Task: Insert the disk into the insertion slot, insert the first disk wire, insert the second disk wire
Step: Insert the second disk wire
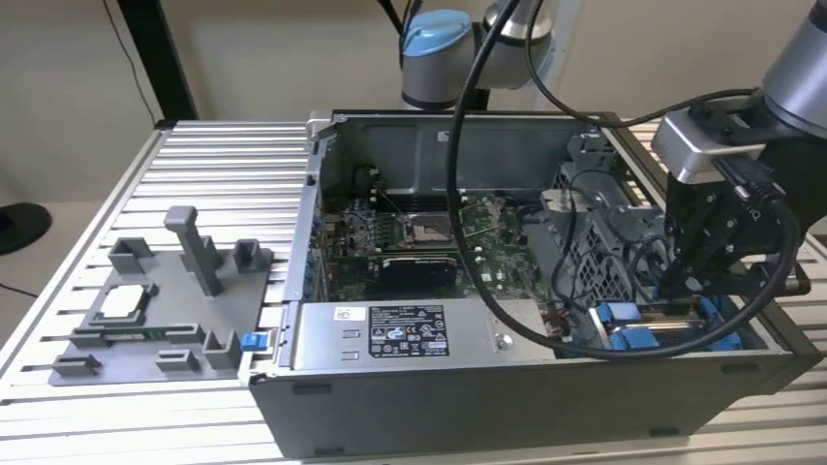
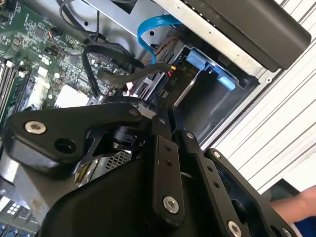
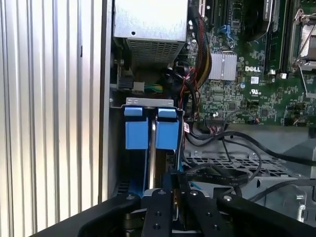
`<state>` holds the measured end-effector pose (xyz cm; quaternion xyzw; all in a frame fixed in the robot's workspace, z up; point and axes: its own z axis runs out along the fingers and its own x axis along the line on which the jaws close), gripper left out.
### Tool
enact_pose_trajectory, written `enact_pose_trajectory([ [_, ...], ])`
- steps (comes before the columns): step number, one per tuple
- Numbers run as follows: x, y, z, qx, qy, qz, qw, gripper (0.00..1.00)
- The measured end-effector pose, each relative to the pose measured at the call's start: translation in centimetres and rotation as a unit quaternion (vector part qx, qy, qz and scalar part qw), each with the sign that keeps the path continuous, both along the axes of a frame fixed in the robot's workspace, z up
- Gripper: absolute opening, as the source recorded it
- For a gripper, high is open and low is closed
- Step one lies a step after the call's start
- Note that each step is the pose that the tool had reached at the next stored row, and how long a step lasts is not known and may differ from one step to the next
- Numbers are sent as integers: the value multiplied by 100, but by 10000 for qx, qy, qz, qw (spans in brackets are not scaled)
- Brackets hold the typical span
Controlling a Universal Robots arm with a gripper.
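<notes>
The insertion slot (image 1: 642,337) is the bay with bright blue fittings in the open computer case's front corner, at the exterior view's right. In the first wrist view two blue tabs (image 3: 148,131) stand side by side at the slot (image 3: 148,102). The disk (image 3: 152,158) sits between them, showing a thin silver edge. My gripper (image 1: 681,291) reaches down into the case just beside the slot. In both wrist views its fingers (image 3: 159,207) stand close together on the end of a black disk wire (image 3: 217,173) that loops away over the cage. A light blue flat wire (image 2: 153,29) hangs near the slot (image 2: 210,69).
A grey labelled power supply box (image 1: 407,334) lies along the case's front wall. The motherboard (image 1: 413,232) fills the case floor, beside a perforated cage (image 1: 601,237). A grey fixture (image 1: 162,310) stands on the slatted table at the exterior view's left. A person's hand (image 2: 296,207) shows beyond the case.
</notes>
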<state>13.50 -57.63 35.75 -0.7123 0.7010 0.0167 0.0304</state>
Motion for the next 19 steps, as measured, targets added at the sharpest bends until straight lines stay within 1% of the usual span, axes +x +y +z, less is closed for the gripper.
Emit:
enact_pose_trajectory([
  [6,0,0,-65,0,-143,0,9999,0],
  [9,0,2,-74,1,-183,0,9998,0],
  [10,0,2,-75,1,-191,0,9998,0],
  [19,0,4,-78,-1,-195,-40,9998,0],
])
